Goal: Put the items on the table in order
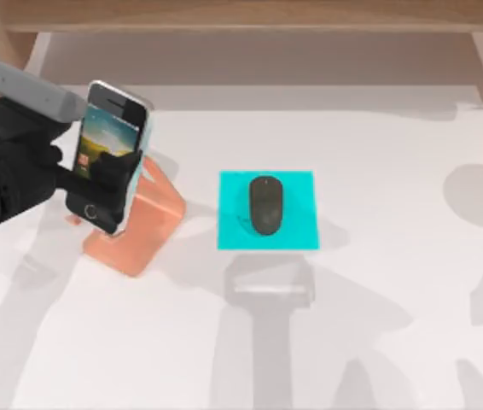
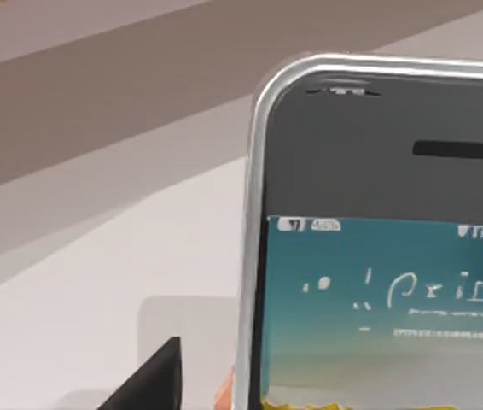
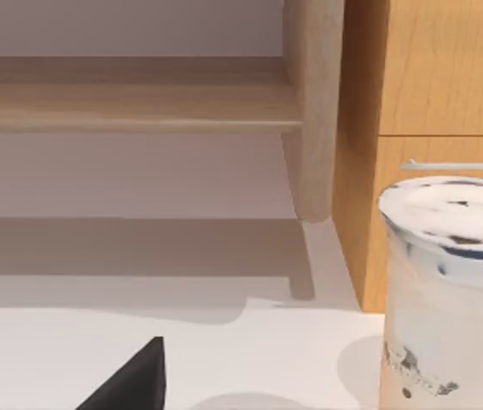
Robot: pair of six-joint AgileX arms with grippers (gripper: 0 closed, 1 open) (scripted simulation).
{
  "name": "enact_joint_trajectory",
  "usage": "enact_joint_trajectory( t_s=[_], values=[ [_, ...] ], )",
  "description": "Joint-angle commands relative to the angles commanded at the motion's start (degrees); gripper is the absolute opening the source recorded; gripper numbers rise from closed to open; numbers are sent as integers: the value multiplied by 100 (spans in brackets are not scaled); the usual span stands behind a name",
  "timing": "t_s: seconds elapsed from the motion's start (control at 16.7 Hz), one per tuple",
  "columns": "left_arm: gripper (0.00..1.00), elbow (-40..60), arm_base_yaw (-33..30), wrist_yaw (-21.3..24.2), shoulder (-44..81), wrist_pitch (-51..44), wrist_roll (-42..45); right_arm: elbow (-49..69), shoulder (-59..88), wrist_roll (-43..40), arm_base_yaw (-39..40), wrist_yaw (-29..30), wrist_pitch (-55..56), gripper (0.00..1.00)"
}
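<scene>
Two items, both look settled. To the left of the cyan pad [image 1: 267, 210], the left gripper [image 1: 96, 175] is open around the smartphone [image 1: 109, 154], propped on the salmon stand [image 1: 143, 226] and already released. The mouse [image 1: 265, 205] rests on the pad itself, apparently done. The right arm is parked off by a white cup [image 3: 446, 290]; its fingers I cannot tell.

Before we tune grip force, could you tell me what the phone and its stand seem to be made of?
Phone: apparently glossy glass front with a pale metallic-looking edge, shiny in the left wrist view. Stand: matte salmon-orange, probably plastic, flat and uniform.
</scene>
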Motion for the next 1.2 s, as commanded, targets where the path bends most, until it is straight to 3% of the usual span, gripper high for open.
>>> enact_joint_trajectory(
  t_s=[1.2],
  values=[
    [100, -555, -84, -183, -978, -310, -96, 0, 0, 0, 0, 0, 0, 100]
  ],
)
